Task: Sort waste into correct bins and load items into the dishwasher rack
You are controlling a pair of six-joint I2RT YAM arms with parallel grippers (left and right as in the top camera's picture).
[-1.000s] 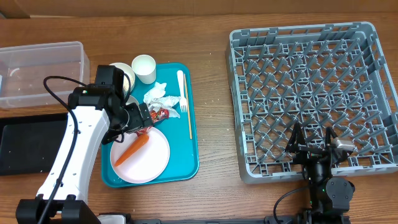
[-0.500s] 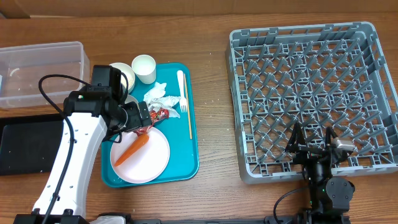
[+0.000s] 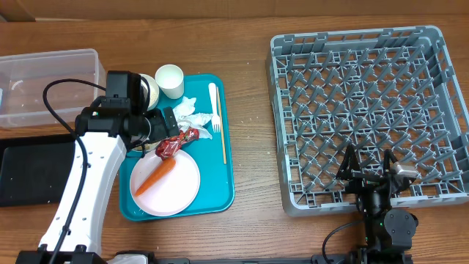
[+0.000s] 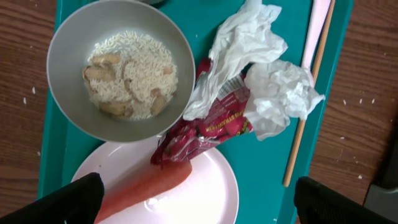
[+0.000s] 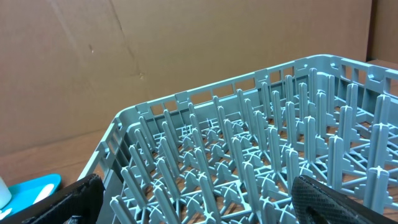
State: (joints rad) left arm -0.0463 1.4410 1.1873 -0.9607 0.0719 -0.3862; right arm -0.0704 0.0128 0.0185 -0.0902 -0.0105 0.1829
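The grey rack (image 5: 249,155) fills the lower view, pegs upright. The right claw (image 5: 200,205) gapes wide, its dark fingers (image 5: 68,202) in both bottom corners. Brown cardboard (image 5: 155,50) stands behind. A teal tray (image 5: 34,185) corner shows at the left.

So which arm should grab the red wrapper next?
Left. The left gripper hovers open above the red wrapper on the teal tray; the right gripper sits far off by the dishwasher rack.

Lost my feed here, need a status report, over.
Both open, empty. The left tool above red wrapper, the right tool at rack edge. The napkins overlap wrapper, bowl close.
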